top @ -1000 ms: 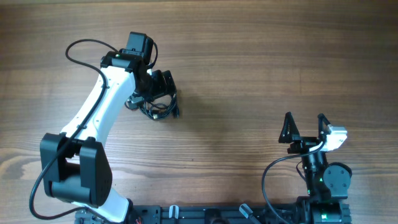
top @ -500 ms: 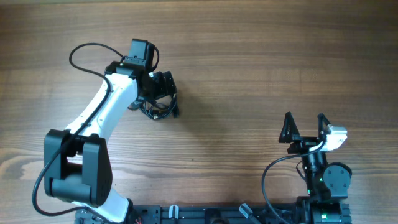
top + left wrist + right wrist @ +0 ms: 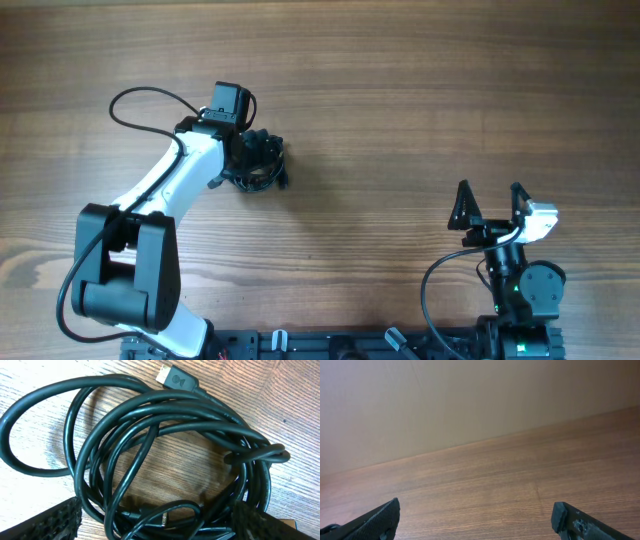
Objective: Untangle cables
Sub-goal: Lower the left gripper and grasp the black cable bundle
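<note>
The cables point(image 3: 165, 455) are a tangled coil of thin black cords lying on the wooden table point(image 3: 400, 90); in the overhead view the cables point(image 3: 262, 178) lie left of centre. One gold-tipped plug point(image 3: 175, 379) points away at the top of the coil, and a small metallic tip point(image 3: 164, 519) shows low in it. My left gripper point(image 3: 157, 527) is open and low over the coil, its fingers point(image 3: 55, 520) standing either side of the nearest loops. From above, the left gripper point(image 3: 263, 153) covers part of the bundle. My right gripper point(image 3: 490, 205) is open, far from the cables, and holds nothing.
The left arm's own thicker black wire point(image 3: 140, 100) loops out behind its wrist. The right wrist view shows bare wood between the right gripper point(image 3: 480, 525) fingers and a plain wall point(image 3: 470, 400) beyond the table edge. The arm bases sit along the near edge.
The left wrist has shifted toward the near edge and settled lower over the coil. The cables have barely moved. The right arm has not moved.
</note>
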`<action>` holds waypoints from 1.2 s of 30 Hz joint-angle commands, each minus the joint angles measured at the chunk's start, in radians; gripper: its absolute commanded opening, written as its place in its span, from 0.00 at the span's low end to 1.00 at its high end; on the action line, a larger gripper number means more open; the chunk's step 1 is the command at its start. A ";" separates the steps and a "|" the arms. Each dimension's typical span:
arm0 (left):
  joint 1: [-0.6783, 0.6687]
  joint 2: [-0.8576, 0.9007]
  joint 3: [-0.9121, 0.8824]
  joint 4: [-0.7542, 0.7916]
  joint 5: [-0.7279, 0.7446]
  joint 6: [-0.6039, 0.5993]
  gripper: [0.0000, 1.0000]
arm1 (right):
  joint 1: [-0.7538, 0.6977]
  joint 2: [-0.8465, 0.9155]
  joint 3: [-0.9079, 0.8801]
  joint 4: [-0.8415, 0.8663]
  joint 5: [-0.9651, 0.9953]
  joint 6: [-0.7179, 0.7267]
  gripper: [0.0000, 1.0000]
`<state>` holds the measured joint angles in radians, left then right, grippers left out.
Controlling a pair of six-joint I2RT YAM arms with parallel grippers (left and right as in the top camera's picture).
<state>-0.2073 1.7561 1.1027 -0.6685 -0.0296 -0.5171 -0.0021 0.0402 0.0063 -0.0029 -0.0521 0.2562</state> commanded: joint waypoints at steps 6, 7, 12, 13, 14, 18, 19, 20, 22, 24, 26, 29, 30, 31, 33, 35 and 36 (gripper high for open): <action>0.044 -0.074 0.087 -0.014 -0.014 -0.012 0.86 | 0.005 0.002 0.000 0.003 -0.016 -0.018 1.00; 0.044 -0.091 0.089 -0.011 -0.013 -0.012 0.77 | 0.005 0.002 0.000 0.003 -0.016 -0.018 1.00; 0.043 -0.176 0.093 0.015 -0.014 -0.023 0.57 | 0.005 0.002 0.000 0.003 -0.016 -0.018 1.00; 0.041 -0.212 0.097 0.033 -0.013 -0.023 0.43 | 0.005 0.002 0.000 0.003 -0.016 -0.018 1.00; 0.031 -0.239 0.097 0.037 -0.013 -0.023 0.18 | 0.005 0.002 0.000 0.003 -0.016 -0.018 1.00; -0.069 -0.206 0.093 -0.005 0.040 -0.014 0.04 | 0.005 0.002 0.000 0.003 -0.016 -0.018 1.00; -0.086 -0.185 0.092 -0.011 0.039 -0.011 0.04 | 0.005 0.002 0.000 0.003 -0.016 -0.018 1.00; -0.111 -0.140 0.092 -0.020 0.039 -0.011 0.04 | 0.005 0.002 0.000 0.003 -0.016 -0.018 1.00; -0.126 -0.070 0.092 -0.028 0.039 -0.011 0.04 | 0.005 0.002 0.000 0.003 -0.016 -0.018 1.00; -0.124 0.010 0.092 -0.043 0.038 0.063 0.05 | 0.005 0.002 0.000 0.003 -0.016 -0.018 1.00; -0.117 0.082 0.092 -0.051 0.028 0.121 0.11 | 0.005 0.002 0.000 0.003 -0.016 -0.018 1.00; -0.097 0.135 0.092 -0.037 0.029 0.121 0.15 | 0.005 0.002 0.000 0.003 -0.016 -0.018 1.00; -0.097 0.141 0.092 -0.028 0.029 0.121 0.22 | 0.005 0.002 0.000 0.003 -0.016 -0.018 1.00; -0.097 0.146 0.092 -0.021 0.029 0.121 0.24 | 0.005 0.002 0.000 0.003 -0.016 -0.018 1.00; -0.097 0.148 0.092 -0.020 0.029 0.121 0.29 | 0.005 0.002 0.000 0.003 -0.016 -0.018 1.00; -0.097 0.148 0.092 -0.020 0.029 0.121 0.37 | 0.005 0.002 0.000 0.003 -0.016 -0.018 1.00; -0.097 0.148 0.092 -0.020 0.029 0.121 0.39 | 0.005 0.002 0.000 0.003 -0.016 -0.018 1.00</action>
<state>-0.3054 1.8740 1.1870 -0.6991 -0.0067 -0.4019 -0.0021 0.0402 0.0063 -0.0029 -0.0521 0.2562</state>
